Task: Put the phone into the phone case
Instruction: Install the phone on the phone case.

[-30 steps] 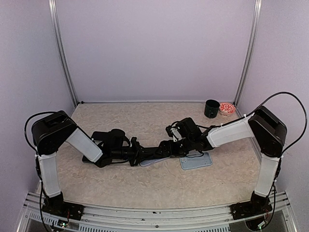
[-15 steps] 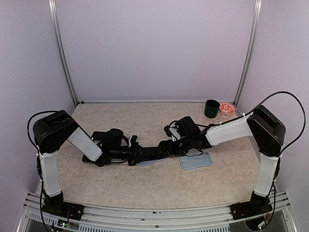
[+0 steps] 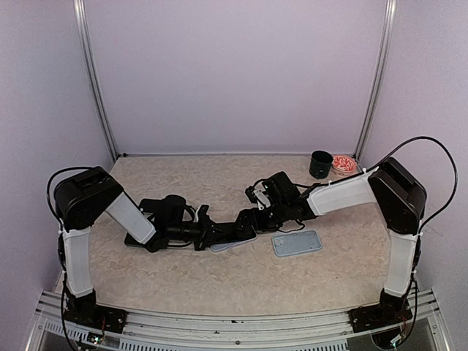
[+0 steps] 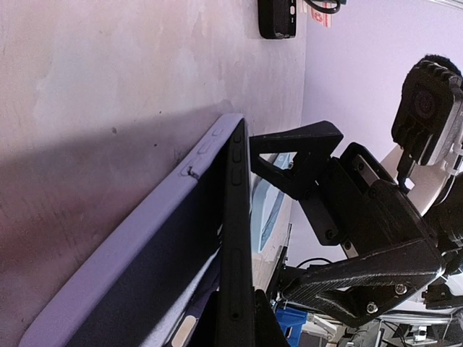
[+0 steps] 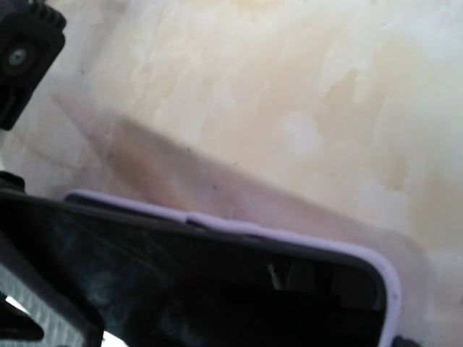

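Now right gripper [image 3: 248,221] slightly farther back

This looks like a robotics lab test cell. Plain lilac walls [image 3: 234,73] framed by aluminium posts [image 3: 95,80] close in a marbled beige tabletop [image 3: 219,175]. Two black-and-white robot arms [image 3: 77,248] are bolted to a metal rail [image 3: 219,318] at 6 o'clock. A black cup [image 3: 320,164] and a red-patterned dish [image 3: 343,164] sit at 2 o'clock.

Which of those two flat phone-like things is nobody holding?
The light blue one, lying alone; the black one is clamped in the left gripper.
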You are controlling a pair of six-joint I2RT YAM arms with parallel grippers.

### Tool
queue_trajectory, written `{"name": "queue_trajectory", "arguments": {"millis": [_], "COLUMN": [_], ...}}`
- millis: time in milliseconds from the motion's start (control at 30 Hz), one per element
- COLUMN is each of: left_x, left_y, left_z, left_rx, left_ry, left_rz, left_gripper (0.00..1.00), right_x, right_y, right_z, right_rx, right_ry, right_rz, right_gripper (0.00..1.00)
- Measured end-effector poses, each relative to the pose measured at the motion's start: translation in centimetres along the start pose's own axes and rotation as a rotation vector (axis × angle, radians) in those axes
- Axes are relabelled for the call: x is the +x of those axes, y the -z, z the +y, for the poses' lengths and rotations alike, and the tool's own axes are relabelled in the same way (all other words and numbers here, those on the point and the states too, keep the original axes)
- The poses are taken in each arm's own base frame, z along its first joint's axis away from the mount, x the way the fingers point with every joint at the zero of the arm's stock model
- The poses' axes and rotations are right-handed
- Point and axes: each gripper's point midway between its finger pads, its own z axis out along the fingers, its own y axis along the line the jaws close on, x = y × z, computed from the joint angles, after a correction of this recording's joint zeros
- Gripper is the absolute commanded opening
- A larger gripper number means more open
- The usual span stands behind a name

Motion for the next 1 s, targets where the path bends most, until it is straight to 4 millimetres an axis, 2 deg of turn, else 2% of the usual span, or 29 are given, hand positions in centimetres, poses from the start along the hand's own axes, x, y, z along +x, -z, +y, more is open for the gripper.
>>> {"name": "queue_trajectory", "arguments": {"millis": [1000], "left_x": [0.26], "left_y": [-0.09], "left_z": [-0.18], "left_rx": [0.022], "left_ry": [0.110], "left_rz": [0.021], "left_gripper": [0.00], "right_x": [-0.10], "right_y": [0.14], "right_z": [-0.06], "right_rx": [-0.003], "right_ry": [0.057], "right_rz": [-0.024], "right_gripper": [0.97]}}
